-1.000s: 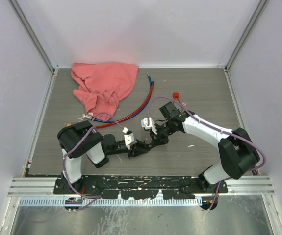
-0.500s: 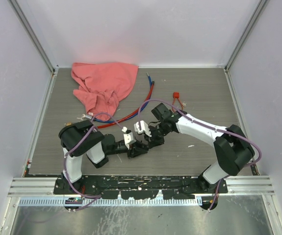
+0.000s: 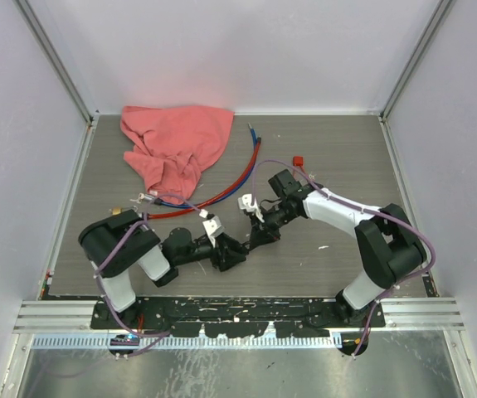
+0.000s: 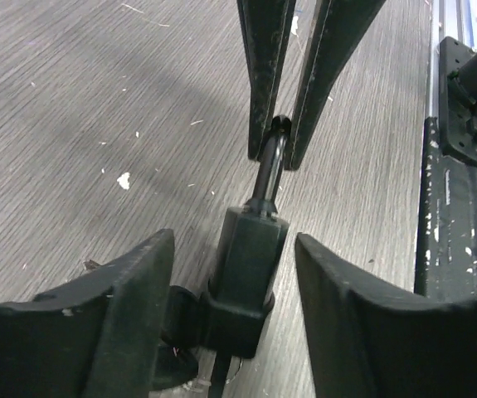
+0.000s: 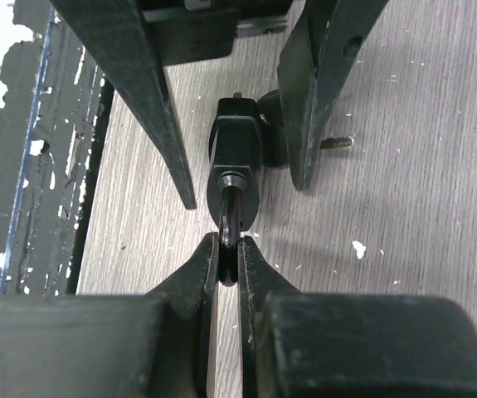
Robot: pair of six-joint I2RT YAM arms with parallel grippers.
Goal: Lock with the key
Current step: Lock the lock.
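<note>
From above, the two arms are meeting low over the worktop (image 3: 354, 149), a little in from the middle of its near edge. The left gripper (image 3: 231, 250) is pointing right and the right gripper (image 3: 253, 238) is pointing left, tip to tip, and what lies between them is getting lost among the dark fingers. A red cloth (image 3: 176, 145) and some cables (image 3: 231, 184) are lying well apart, toward the far left corner. In the left wrist view, the left gripper is standing open. Its two broad fingers (image 4: 122, 307) are flanking a small black lock (image 4: 245, 257) held up off the wood, with a clear gap on one side, so it is bracketing rather than squeezing. A black loop (image 4: 270, 170) is sticking out of the lock's far end, and the right gripper is pinching it. In the right wrist view, the right gripper is gripping that loop tightly, with almost no gap between its fingers. The lock is just beyond, and the left fingers are standing either side of it. Whether that loop is part of the key I cannot tell. By my reading, the step in hand is holding the lock with the right gripper while the left opens around it. The next move is probably calling for the left gripper to clamp the body firmly, so that a twist or push from the right is not simply spinning the whole lock.
</note>
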